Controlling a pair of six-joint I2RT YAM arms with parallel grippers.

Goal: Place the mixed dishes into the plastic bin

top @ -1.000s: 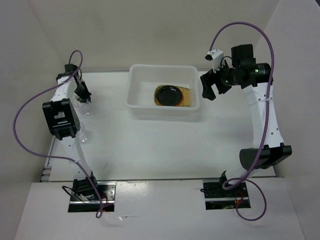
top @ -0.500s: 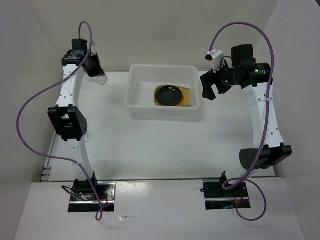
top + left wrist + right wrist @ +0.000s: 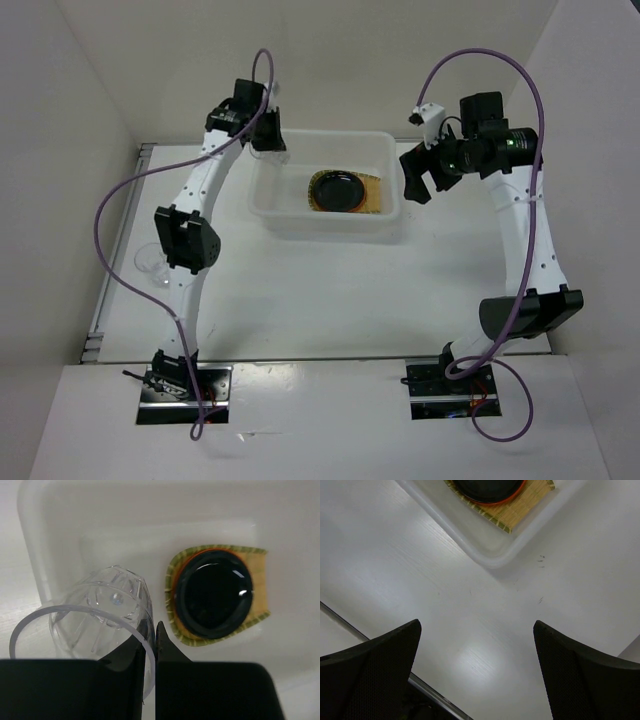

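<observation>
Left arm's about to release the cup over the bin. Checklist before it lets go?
1. Left hand shut on clear cup at its rim: ok.
2. Cup wholly inside the plastic bin rim line: cannot tell, it hangs at the left wall.
3. Bin floor left of black plate and tray bare: ok.
4. Right hand open, outside the bin: ok.
5. Second cup binned: not ok, on the table.

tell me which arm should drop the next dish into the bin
Left. The left gripper is shut on a clear cup by its rim, right over the plastic bin at its left end. The right gripper is open and empty, off the bin's right end.
</observation>
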